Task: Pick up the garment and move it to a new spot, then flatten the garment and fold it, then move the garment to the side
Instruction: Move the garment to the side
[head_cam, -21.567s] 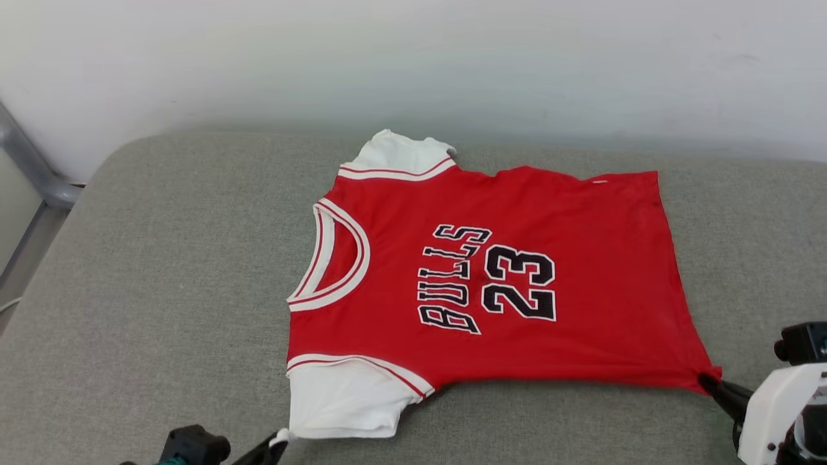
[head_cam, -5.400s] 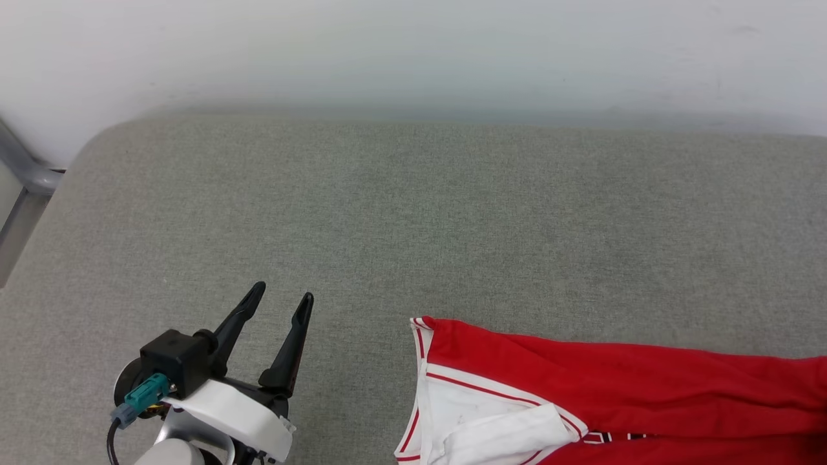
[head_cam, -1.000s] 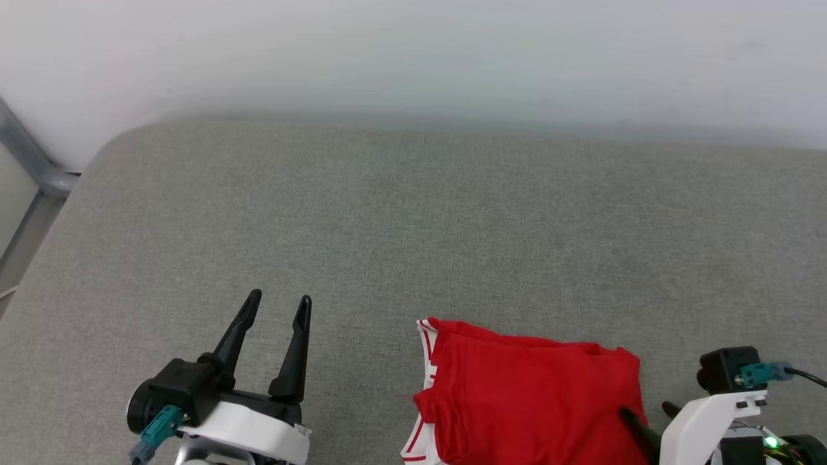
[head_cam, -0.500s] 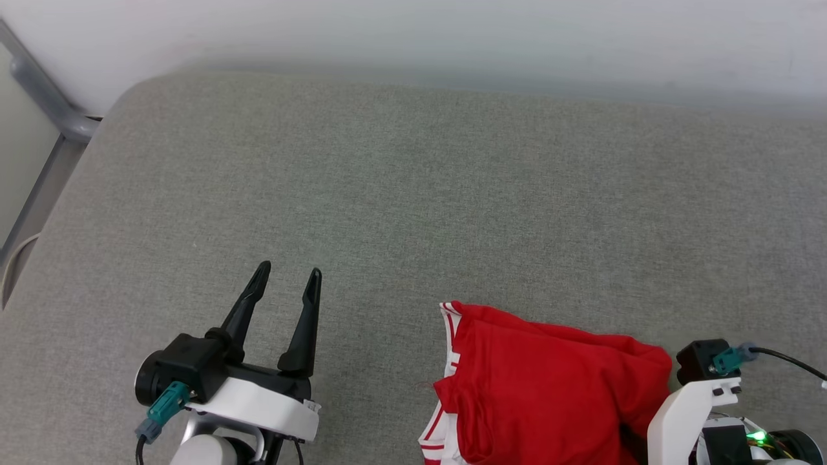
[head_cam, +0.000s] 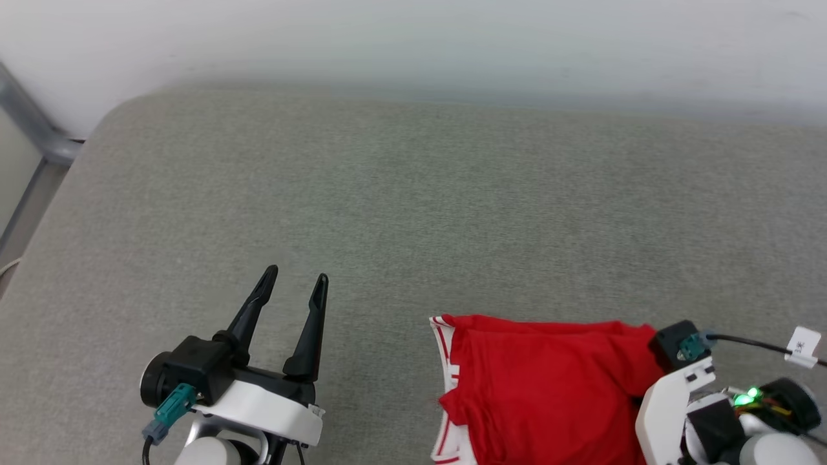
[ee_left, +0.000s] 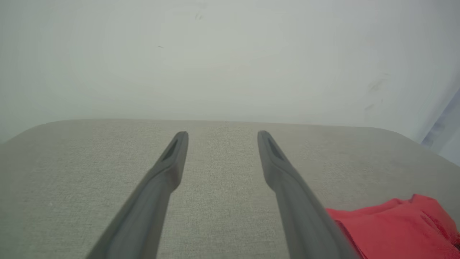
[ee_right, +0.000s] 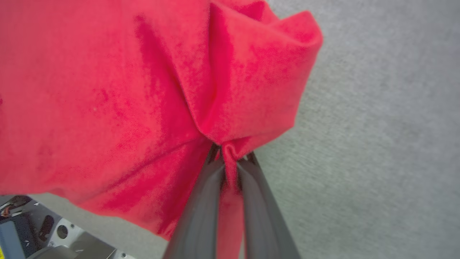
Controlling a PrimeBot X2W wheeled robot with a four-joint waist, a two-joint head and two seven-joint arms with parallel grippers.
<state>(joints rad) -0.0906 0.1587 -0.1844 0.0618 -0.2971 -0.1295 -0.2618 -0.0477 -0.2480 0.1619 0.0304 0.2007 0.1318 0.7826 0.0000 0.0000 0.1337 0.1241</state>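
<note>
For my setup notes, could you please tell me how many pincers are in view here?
2. The left pincer stands open over the grey cushion, left of the shirt; the right pincer is shut on a bunched fold at the shirt's right edge.

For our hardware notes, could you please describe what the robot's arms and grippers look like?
The left gripper has two long, tapering black fingers, a black block, white shell and teal connector. The right gripper matches, plus a black cable, white tag and green light.

The folded garment [head_cam: 543, 387] runs off the head view's bottom edge; its red cloth bunches over the tips of the right gripper [ee_right: 232, 155].
</note>
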